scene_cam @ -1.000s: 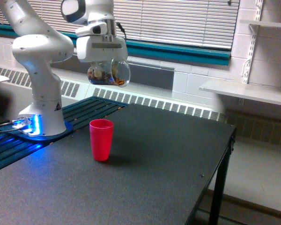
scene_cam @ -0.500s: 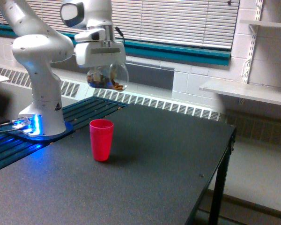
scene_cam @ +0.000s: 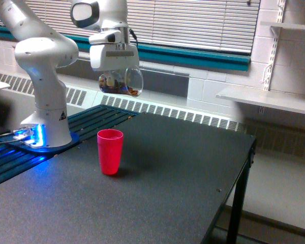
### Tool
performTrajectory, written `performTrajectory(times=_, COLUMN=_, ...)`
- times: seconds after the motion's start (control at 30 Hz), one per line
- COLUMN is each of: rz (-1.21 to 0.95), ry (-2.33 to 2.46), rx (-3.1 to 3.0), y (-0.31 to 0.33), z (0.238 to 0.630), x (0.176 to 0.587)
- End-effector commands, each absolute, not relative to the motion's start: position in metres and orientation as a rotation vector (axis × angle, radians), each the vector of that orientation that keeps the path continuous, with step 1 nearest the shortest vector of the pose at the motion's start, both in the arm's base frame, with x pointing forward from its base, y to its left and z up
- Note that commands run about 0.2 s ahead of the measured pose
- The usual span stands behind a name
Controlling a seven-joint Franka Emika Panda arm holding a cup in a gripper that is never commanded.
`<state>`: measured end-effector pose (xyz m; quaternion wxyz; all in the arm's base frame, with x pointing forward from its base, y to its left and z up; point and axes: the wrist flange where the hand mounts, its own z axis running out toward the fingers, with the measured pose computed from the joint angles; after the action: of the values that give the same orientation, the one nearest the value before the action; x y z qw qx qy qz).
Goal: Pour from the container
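The white arm [scene_cam: 43, 66] rises from its base, which sits on the counter [scene_cam: 157, 173] at the exterior view's left, bends at a bulky elbow and reaches toward the exterior view's right, with its wrist turned so that the end effector [scene_cam: 116, 71] points almost level. The end effector is closed around the container [scene_cam: 121, 82], a clear rounded cup lying on its side, its mouth toward the exterior view's right. Brown granular bits sit along its lower wall, near the rim. The container hangs in the air well above the counter, higher than the red cup [scene_cam: 110, 151] and slightly toward the exterior view's right of it. The red cup stands upright on the dark counter, apart from the arm's base, where a blue light glows.
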<state>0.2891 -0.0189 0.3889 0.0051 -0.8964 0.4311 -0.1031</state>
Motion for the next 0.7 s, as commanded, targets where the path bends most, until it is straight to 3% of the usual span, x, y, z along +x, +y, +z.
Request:
performTrajectory(times=0.03, rz=-0.241, ry=1.46, rx=-2.763, y=-0.045, z=0.372, x=0.278)
performTrajectory(times=0.7, rz=-0.102, ry=1.552, rx=-2.693, y=-0.071, z=0.357, x=0.27)
